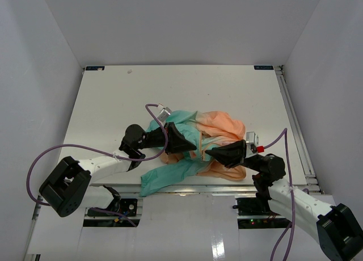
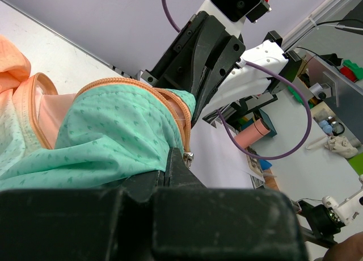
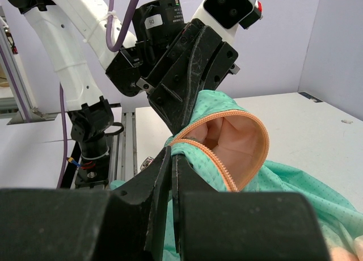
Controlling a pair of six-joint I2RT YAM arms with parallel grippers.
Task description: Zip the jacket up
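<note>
table: white, centre of frame | walls: plain pale grey, left, top, right | rail: metal, along table's right edge | light: even, glare on white surface at bottom centre

Your top camera looks down from above and behind the arm bases, far enough to take in the whole table. Each wrist camera sits close behind its own fingers: the left one faces the right gripper, the right one the left gripper. All three share the jacket.
</note>
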